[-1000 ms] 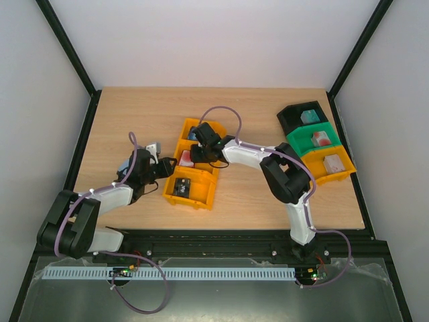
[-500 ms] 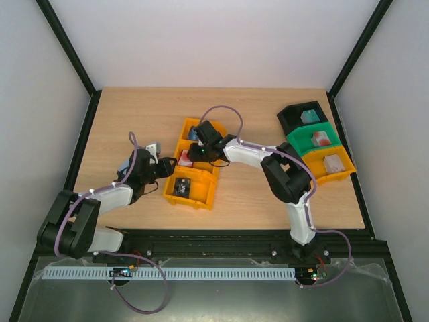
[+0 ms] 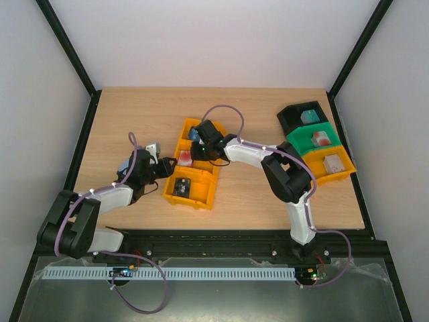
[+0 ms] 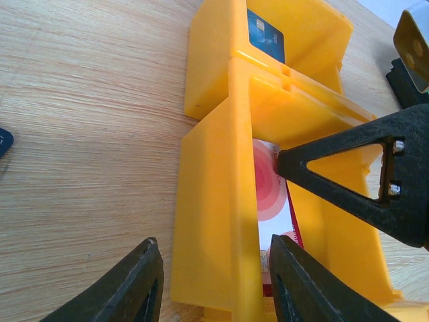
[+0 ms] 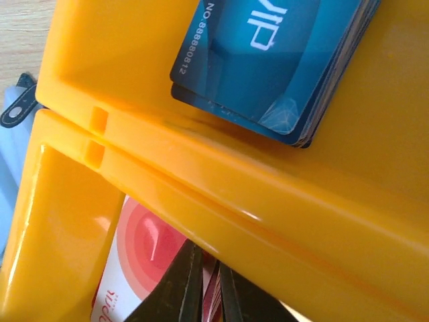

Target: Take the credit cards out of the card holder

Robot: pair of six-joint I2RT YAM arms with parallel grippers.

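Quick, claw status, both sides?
Left claw: open, straddling the yellow bin wall.
Right claw: shut on a red card, seen edge-on.

Light wooden table (image 3: pixel 134 114) with a yellow three-compartment bin (image 3: pixel 188 200), a black-green-yellow bin row (image 3: pixel 293 141) and the card holder (image 5: pixel 10 154)

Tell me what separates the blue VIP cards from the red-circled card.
A divider wall of the yellow bin, clearest in the right wrist view: blue VIP cards beyond, red-circled card nearer.
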